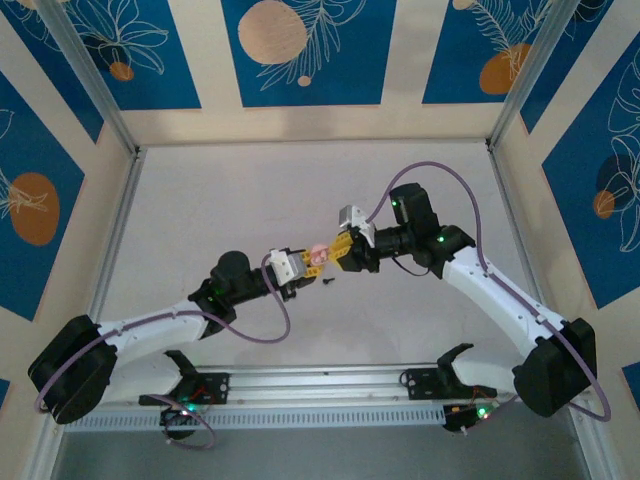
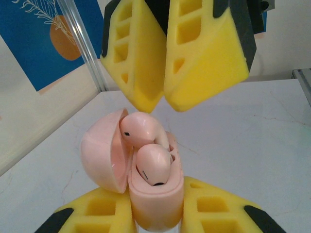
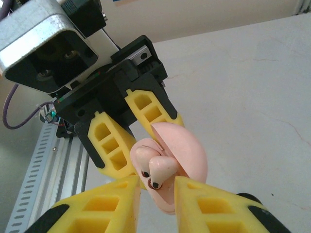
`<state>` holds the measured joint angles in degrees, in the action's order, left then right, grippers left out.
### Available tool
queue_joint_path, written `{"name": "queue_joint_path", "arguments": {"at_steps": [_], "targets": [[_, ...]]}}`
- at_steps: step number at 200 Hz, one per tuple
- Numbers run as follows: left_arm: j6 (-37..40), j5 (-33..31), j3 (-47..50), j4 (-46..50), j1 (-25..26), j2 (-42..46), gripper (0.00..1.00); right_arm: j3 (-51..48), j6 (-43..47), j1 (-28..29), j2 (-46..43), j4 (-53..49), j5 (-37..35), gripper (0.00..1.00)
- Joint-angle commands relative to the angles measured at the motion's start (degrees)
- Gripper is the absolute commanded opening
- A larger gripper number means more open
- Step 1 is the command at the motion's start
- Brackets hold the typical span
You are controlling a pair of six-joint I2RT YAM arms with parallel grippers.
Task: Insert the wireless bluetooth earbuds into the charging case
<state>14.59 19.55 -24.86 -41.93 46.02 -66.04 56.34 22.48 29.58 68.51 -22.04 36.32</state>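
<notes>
The pink charging case (image 2: 156, 201) stands with its lid (image 2: 99, 150) hinged open, and my left gripper (image 2: 155, 213) is shut on its body. Two pink earbuds rest in it. The nearer earbud (image 2: 153, 166) sits down in its socket. The farther earbud (image 2: 140, 129) lies tilted and stands higher. My right gripper (image 2: 156, 106) hangs just over that tilted earbud, its yellow fingers almost together with nothing between them. From the right wrist, the earbuds (image 3: 163, 170) lie just past my fingertips. Both grippers meet at mid-table: left gripper (image 1: 300, 263), case (image 1: 318, 256), right gripper (image 1: 336, 254).
A small dark piece (image 1: 327, 284) lies on the white table (image 1: 300, 190) just in front of the grippers. Metal frame posts (image 1: 85, 80) and patterned walls enclose the table. A slotted rail (image 1: 320, 385) runs along the near edge.
</notes>
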Motion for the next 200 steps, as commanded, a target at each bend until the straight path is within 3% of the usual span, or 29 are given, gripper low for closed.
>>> {"name": "queue_joint_path", "arguments": {"at_steps": [1, 72, 200], "targets": [[0.97, 1.09, -1.30, -0.14, 0.50, 1.48, 0.20, -0.26, -0.75, 0.73, 1.07, -0.11, 1.75, 0.25], [1.10, 0.57, -1.33, 1.24, 0.55, 2.57, 0.20, -0.16, -6.03, 1.32, 2.46, 1.98, -0.45, 0.19], [1.79, -3.36, -1.46, 2.42, 0.52, 3.28, 0.20, -0.29, -18.19, 4.42, 3.24, 0.97, -5.70, 0.18]]}}
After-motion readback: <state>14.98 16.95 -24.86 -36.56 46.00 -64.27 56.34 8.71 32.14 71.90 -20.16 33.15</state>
